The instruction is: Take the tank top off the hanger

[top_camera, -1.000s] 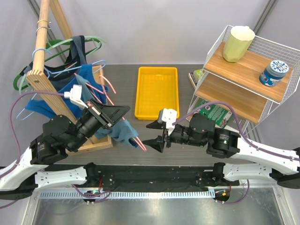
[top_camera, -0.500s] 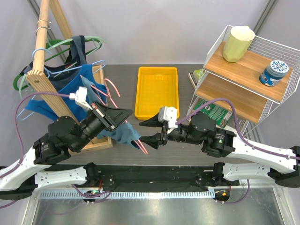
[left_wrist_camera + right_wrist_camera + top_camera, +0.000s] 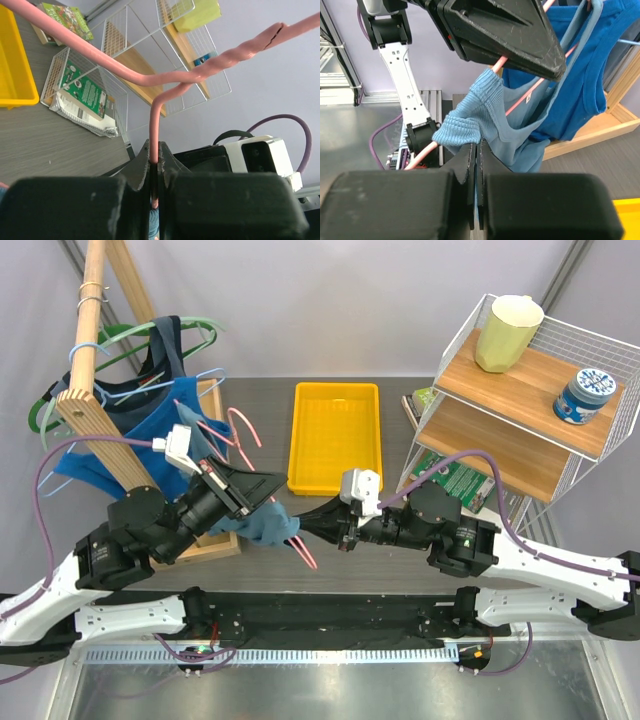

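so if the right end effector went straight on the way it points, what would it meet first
The light blue ribbed tank top: the right end effector is shut on its bunched edge. Just behind runs the pink wire hanger held in the left end effector, though depth is hard to judge.

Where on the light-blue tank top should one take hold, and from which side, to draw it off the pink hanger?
Grip the loose fold of the tank top hanging below the pink hanger arm, coming from the arm's free end. The left hand clamps the hanger's neck, so cloth probably slides off there.
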Available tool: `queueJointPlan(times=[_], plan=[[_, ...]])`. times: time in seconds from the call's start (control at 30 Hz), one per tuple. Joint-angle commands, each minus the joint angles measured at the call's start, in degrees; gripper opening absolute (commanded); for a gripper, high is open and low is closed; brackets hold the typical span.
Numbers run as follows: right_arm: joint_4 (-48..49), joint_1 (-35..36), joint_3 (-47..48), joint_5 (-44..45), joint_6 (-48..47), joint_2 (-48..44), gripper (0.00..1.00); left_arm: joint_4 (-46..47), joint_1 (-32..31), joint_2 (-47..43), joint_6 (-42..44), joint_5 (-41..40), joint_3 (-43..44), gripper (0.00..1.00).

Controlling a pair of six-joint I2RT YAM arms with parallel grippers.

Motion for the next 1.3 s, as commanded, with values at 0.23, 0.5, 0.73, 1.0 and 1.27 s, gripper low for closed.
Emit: queueJointPlan(times=[0.23, 0.5, 0.73, 1.0, 1.27], plan=[[-11.6, 0.1, -0.1, -6.4, 2.1, -11.2, 0.01, 3.5, 0.1, 3.5, 10.4, -12.2, 1.7, 0.0], [-23.3, 0.1, -3.2, -16.0, 8.3, -17.3, 0.01, 12.0, 0.1, 6.9, 14.2, -14.8, 3.1, 0.0], [-15.1, 0.1, -12.1, -25.5, 17.1, -24.3, 0.01, 15.6, 0.1, 11.9, 17.3, -14.3, 7.2, 0.0], [-15.1, 0.1, -18.8, -7.5, 19.8, -27.2, 0.01, 17.4, 0.1, 12.2, 12.6, -7.4, 7.3, 0.0], [1.9, 0.1, -24.7, 3.8, 26.1, -17.9, 0.01, 17.9, 0.1, 11.4, 3.3, 11.6, 8.2, 0.0]])
